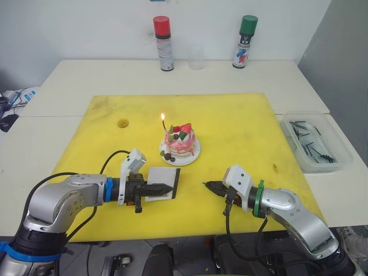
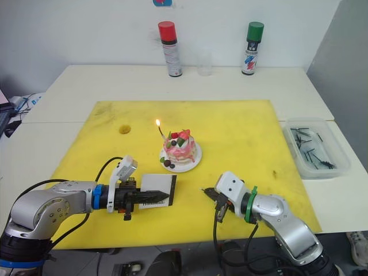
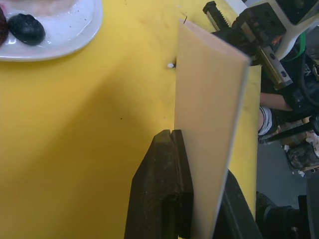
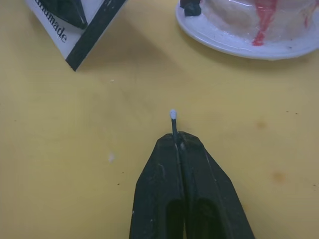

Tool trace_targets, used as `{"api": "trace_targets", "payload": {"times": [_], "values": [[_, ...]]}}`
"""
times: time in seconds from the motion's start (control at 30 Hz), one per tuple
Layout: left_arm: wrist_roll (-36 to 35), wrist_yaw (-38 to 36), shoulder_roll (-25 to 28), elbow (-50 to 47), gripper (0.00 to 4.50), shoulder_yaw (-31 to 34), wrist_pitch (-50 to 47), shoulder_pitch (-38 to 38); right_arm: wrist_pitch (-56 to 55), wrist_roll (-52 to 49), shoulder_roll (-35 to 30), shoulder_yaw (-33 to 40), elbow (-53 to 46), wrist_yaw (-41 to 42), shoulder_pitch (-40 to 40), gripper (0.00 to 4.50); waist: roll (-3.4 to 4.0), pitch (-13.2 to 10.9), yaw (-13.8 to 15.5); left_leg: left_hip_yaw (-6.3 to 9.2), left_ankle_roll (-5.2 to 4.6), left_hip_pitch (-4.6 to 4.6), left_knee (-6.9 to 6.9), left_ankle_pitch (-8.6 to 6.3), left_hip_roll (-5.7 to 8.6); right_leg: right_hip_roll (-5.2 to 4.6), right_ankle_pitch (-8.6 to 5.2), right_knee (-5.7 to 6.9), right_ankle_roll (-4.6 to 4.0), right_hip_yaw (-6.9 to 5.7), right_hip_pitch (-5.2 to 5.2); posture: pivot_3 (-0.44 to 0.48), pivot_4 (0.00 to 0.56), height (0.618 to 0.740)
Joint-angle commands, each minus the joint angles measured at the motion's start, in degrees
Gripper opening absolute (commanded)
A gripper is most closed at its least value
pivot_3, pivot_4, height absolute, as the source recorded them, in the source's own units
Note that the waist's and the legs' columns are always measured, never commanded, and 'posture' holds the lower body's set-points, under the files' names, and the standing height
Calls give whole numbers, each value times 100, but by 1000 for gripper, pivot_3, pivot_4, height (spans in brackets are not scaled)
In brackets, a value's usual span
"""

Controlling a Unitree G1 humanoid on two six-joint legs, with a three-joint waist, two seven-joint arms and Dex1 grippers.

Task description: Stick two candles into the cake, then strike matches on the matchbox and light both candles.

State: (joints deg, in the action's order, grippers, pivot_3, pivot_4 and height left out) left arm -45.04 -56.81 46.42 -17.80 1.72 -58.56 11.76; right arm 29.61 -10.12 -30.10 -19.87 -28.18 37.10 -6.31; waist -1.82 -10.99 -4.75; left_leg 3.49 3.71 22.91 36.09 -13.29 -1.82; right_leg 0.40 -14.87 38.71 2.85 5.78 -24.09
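The pink-and-white cake (image 1: 180,140) sits on its small white plate (image 1: 192,154) in the middle of the yellow mat. One thin candle (image 1: 164,126) stands in the cake's left side with a small flame on top. In front of the cake, my left gripper (image 1: 169,187) is shut on the white matchbox (image 3: 212,114), holding it on edge with the black strip facing right. A short way to its right, my right gripper (image 4: 177,137) is shut on a black match (image 4: 174,123), whose pale tip points toward the matchbox and hangs just above the mat.
A clear bin (image 1: 339,150) holding several black matches stands off the mat's right edge. At the table's back stand a red-capped spray can (image 1: 163,43), a green-capped one (image 1: 246,41) and a clear cup (image 1: 196,56). The yellow mat (image 1: 241,121) has a small brownish spot.
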Motion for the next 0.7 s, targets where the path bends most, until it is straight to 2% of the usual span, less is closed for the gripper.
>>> {"api": "trace_targets", "payload": {"times": [0.03, 0.7], "values": [[-116, 0, 84, -200, 0, 102, -43, 10, -286, 48, 101, -19, -115, -11, 74, 1222, 0, 0, 0, 0, 0, -1, 0, 0, 0, 0, 0, 0, 0, 0, 0, 0, 150, 740], [-68, -44, 87, -150, 0, 38, -89, 156, -782, 350, 668, 74, 378, -417, 488, 1222, -1, 1, 3, 2, 0, -5, 4, 0, 0, 1, 1, 8, 1, 0, 2, 0, 150, 740]]}}
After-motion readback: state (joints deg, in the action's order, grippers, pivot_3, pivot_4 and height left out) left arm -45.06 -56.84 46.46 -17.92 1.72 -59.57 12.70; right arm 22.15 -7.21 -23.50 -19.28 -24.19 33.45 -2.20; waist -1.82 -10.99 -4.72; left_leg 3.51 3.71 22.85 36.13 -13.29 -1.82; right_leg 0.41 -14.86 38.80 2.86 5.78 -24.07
